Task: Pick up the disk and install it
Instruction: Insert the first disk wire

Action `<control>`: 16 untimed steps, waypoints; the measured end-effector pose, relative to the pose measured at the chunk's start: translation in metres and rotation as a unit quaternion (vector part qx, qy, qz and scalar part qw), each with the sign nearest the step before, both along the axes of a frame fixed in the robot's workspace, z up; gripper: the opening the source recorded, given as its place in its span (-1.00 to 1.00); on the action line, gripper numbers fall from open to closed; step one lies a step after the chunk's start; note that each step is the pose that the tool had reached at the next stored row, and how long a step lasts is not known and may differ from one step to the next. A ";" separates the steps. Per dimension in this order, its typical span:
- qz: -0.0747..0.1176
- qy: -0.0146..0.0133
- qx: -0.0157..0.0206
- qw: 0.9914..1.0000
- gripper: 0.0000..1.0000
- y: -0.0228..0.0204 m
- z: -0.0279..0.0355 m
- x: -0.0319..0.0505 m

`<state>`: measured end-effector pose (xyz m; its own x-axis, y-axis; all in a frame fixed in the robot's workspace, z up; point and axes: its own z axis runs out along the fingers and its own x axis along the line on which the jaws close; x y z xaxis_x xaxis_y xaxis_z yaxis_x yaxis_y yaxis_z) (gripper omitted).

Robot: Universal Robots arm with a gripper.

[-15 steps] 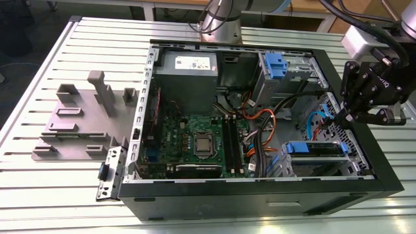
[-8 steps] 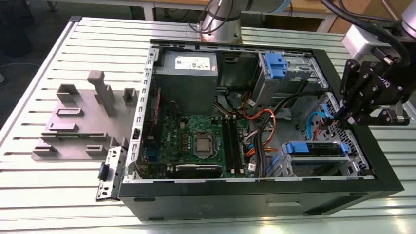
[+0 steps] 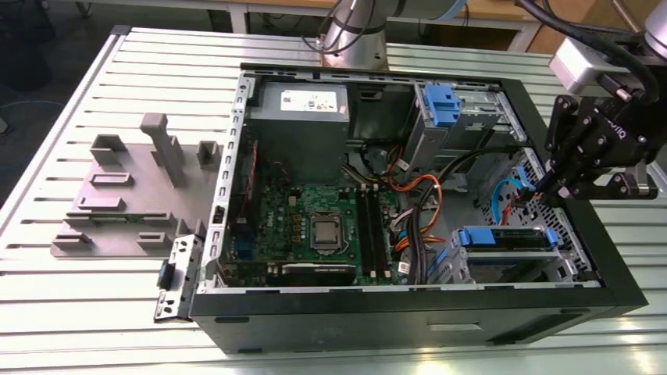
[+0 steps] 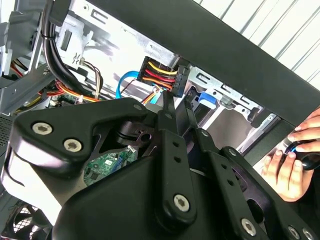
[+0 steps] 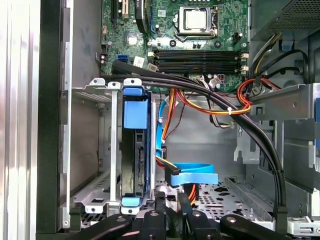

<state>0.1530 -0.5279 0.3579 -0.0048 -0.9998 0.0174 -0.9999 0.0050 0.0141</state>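
The disk (image 3: 508,237) sits in the lower drive bay at the front of the open computer case, its blue end tab facing the motherboard. In the first wrist view the disk (image 5: 136,155) stands on edge between grey bay walls, blue rails around it. My black gripper (image 3: 544,197) hangs inside the case beside the bay, on the exterior view's right, apart from the disk. Its fingers (image 5: 160,202) are slightly open. In the second wrist view the gripper (image 4: 178,100) points at a black power connector (image 4: 163,75) with yellow, red and orange wires.
A blue data cable (image 5: 196,177) and black cable bundle (image 5: 210,90) cross the space beside the bay. A second blue bracket (image 3: 442,104) sits in the upper bay. A grey fixture (image 3: 130,187) lies on the slatted table. A person's hand (image 4: 292,160) rests outside the case.
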 end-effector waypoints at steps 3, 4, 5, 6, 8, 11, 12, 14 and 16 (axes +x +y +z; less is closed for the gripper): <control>0.000 0.000 -0.001 1.000 -0.52 0.0006 0.0000 0.0009; 0.000 0.000 -0.002 1.000 -0.52 0.0007 0.0000 0.0011; 0.000 0.000 -0.003 1.000 -0.52 0.0008 0.0000 0.0014; 0.000 0.000 -0.004 1.000 -0.52 0.0008 0.0001 0.0016; 0.000 0.000 -0.005 1.000 -0.52 0.0008 0.0001 0.0019; 0.000 0.000 -0.007 1.000 -0.52 0.0008 0.0001 0.0021; 0.000 0.000 -0.007 1.000 -0.52 0.0008 0.0001 0.0021; 0.000 0.000 -0.007 1.000 -0.52 0.0009 0.0001 0.0021; 0.000 0.000 -0.007 1.000 -0.52 0.0009 0.0000 0.0021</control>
<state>0.1551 -0.5270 0.3579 -0.0047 -0.9995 0.0322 -0.9999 0.0052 0.0145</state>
